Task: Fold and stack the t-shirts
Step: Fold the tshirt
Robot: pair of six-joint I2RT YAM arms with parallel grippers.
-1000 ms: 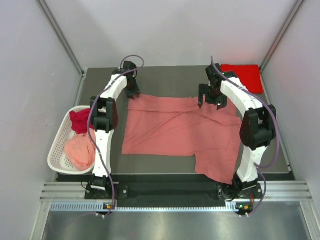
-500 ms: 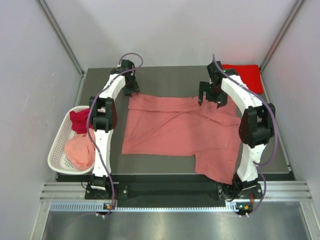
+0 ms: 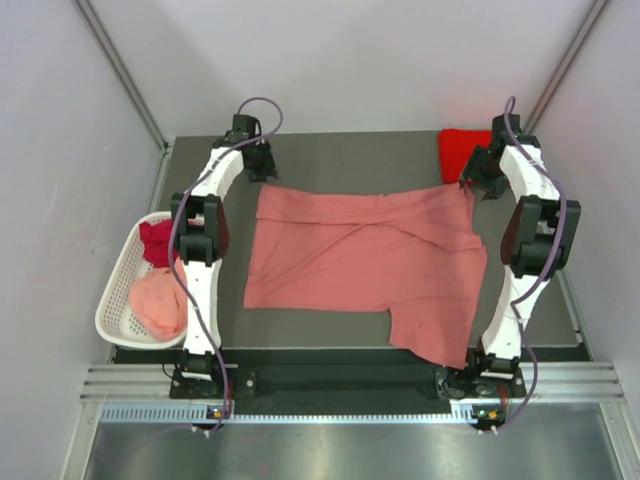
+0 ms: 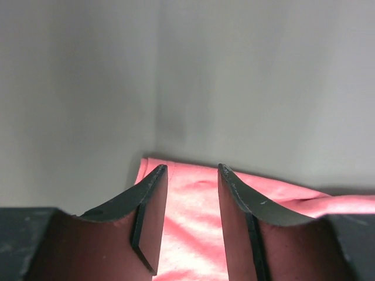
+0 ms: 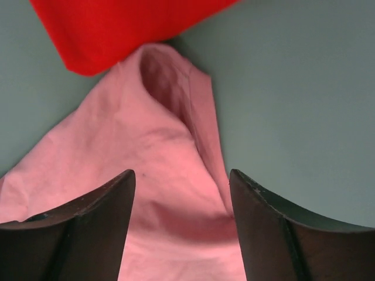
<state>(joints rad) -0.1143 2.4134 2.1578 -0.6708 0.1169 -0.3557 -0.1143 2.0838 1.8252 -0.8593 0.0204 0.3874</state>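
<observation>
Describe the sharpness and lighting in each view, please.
Top external: even light, sharp, the salmon shirt shows its creases. Left wrist: the left claw is dark, slightly soft, tinted pink inside. Right wrist: the red shirt is oversaturated, without texture.

I am finding no word, label, brand name, number or sign that I can read in any of my views. The only possible candidates are the small pale specks on the base of my right arm [image 3: 482, 406], at the near edge of the counter. They may be markings of some kind, but from above they are showing up too small and blurred for me to make out as letters or digits.
</observation>
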